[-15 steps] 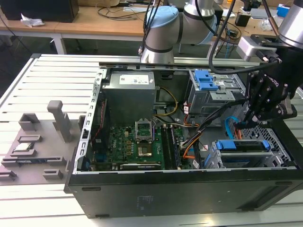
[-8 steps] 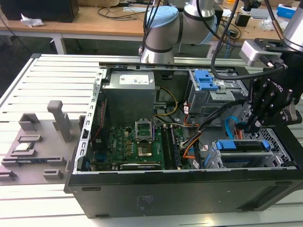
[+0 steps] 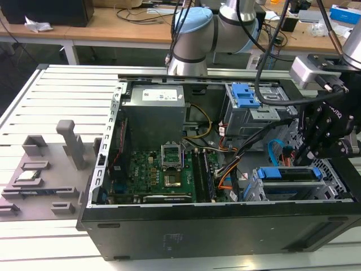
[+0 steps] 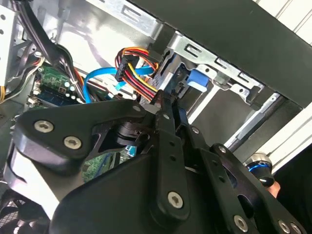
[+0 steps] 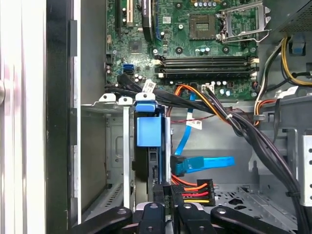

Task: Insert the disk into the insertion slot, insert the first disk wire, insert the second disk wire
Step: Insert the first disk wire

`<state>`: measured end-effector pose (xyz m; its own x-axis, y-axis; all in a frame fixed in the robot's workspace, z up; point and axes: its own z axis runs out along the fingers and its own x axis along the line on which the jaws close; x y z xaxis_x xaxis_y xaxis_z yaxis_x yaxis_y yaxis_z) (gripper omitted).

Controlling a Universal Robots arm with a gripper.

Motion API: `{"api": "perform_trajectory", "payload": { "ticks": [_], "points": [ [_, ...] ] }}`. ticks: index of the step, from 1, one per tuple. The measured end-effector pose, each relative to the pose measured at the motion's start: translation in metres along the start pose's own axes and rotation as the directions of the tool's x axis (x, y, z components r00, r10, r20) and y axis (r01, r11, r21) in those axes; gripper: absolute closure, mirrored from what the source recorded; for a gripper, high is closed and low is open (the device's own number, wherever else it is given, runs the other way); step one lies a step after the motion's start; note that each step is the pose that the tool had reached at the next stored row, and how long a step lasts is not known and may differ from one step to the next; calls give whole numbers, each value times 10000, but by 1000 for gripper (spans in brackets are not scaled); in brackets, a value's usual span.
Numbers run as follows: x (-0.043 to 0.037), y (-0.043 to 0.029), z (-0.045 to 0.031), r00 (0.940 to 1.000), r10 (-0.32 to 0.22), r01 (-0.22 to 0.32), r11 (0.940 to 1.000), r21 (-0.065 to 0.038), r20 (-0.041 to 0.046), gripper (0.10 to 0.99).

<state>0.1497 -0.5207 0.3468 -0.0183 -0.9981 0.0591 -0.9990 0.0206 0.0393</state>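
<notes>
The disk [image 3: 287, 174] in its bright blue carrier [image 5: 147, 130] sits inside the insertion slot [image 3: 256, 189], a grey metal cage [image 5: 114, 146] at the case's front corner on the exterior view's right. My gripper [image 3: 307, 152] hangs right behind the disk. Its fingers [image 5: 158, 195] stand close together, pinching the end of the first disk wire [image 5: 192, 187], an orange-red-yellow-black bundle [image 4: 134, 68], against the disk's rear edge. The second disk wire [image 5: 207, 163], a flat light blue cable [image 4: 97, 78], lies loose beside it, its plug [image 5: 178, 165] hanging free near the disk.
The motherboard [image 3: 163, 169] fills the case floor, with the power supply [image 3: 155, 107] behind it. A taller bay with blue latches [image 3: 245, 96] stands at the back. Thick black cables [image 5: 263, 141] cross near the gripper. A grey fixture [image 3: 39, 169] lies on the table to the exterior view's left.
</notes>
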Motion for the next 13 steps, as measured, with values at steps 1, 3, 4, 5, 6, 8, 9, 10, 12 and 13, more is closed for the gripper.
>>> {"api": "perform_trajectory", "payload": {
  "ticks": [1,3,4,5,6,8,9,10,12,13],
  "points": [
    [18,-4,6,10000,-2,2,10000,0,0,918],
    [24,-14,12,10000,-3,3,10000,0,2,918],
    [26,-19,18,10000,-1,1,10000,0,0,918],
    [26,-25,24,10000,-2,2,10000,0,-1,918],
    [25,-31,31,10000,-2,2,10000,0,0,918],
    [25,-38,43,10000,0,0,10000,0,-1,918],
    [25,-39,49,10000,0,0,10000,0,-2,918],
    [26,-40,52,10000,-2,2,10000,0,-3,918],
    [29,-42,57,10000,-1,1,10000,0,-2,918],
    [29,-44,58,10000,-2,2,10000,0,0,918]
  ]
}}
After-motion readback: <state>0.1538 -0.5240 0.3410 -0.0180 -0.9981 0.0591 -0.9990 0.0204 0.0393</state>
